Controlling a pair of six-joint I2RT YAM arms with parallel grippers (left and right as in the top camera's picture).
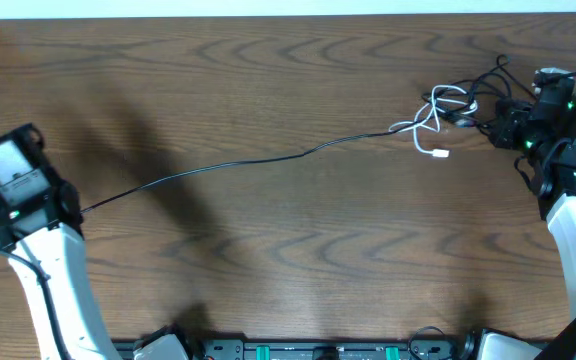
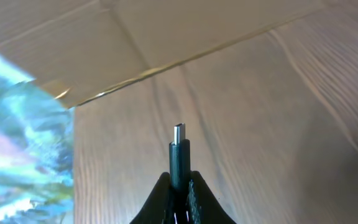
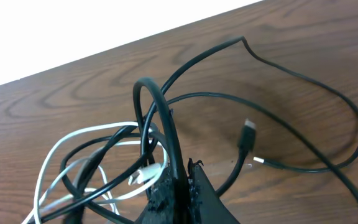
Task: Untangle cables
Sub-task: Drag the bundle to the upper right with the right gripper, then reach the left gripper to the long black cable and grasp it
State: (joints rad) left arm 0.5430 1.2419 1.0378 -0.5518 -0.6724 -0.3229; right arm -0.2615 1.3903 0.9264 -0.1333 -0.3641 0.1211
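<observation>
Black cables (image 2: 179,160) pinched in left gripper (image 2: 179,186) and right gripper (image 3: 178,182), arms spread wide.

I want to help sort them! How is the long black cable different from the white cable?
The long black cable stretches across the table; the white cable curls in loops. The black cable's plug is pinched in the left gripper; the white cable's plug lies free. Both are thin and meet in the bunch at the right gripper.

Overhead straight down on table (image 1: 268,60), wrist views close, low, seemingly forward-facing
</observation>
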